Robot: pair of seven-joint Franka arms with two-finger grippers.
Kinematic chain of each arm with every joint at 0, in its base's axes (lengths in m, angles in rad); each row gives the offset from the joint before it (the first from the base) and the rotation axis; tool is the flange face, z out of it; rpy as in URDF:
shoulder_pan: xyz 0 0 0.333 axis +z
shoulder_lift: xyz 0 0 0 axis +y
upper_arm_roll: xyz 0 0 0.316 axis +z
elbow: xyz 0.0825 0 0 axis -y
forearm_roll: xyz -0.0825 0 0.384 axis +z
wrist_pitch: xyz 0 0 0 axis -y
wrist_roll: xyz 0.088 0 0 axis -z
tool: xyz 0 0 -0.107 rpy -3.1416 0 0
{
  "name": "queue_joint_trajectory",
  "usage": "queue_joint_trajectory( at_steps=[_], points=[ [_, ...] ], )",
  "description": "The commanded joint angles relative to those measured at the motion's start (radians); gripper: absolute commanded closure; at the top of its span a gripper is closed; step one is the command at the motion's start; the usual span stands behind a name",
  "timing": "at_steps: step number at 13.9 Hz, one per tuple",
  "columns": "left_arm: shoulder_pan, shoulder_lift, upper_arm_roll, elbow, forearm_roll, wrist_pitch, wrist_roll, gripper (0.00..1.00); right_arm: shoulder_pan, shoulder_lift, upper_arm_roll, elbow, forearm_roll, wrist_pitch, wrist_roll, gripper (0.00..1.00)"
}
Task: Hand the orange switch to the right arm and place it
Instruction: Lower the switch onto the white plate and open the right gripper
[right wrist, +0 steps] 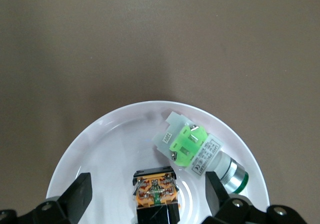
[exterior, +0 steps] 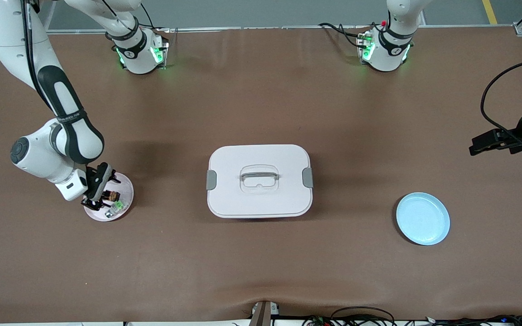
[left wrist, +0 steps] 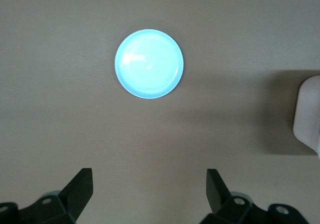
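I see the right gripper (exterior: 102,195) low over the pink plate (exterior: 125,184) at the right arm's end of the table (exterior: 261,271), fingers spread either side of the orange switch (right wrist: 155,190). The switch lies on the plate, just beside the green part (right wrist: 192,151). The left gripper (left wrist: 149,191) moves, spread, over bare table near the blue plate (exterior: 422,218). A lidded box (exterior: 259,181) sits mid-table.

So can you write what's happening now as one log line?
right gripper: open, over orange switch in pink plate | left gripper: open, moving above table | blue plate: empty
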Motion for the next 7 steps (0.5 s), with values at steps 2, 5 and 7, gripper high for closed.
queue_joint_trajectory(
  at_steps=[2, 5, 7],
  points=[
    [-0.002, -0.043, -0.010, 0.002, 0.031, -0.026, 0.010, 0.00, -0.005, -0.022, -0.004, 0.008, 0.030, -0.032, 0.003, 0.00],
    [-0.006, -0.074, -0.013, 0.002, 0.034, -0.026, 0.012, 0.00, -0.028, -0.028, -0.005, 0.040, 0.030, -0.103, 0.100, 0.00],
    [-0.075, -0.108, 0.011, -0.009, 0.031, -0.026, 0.004, 0.00, -0.027, -0.040, -0.013, 0.059, 0.013, -0.138, 0.244, 0.00]
  ],
)
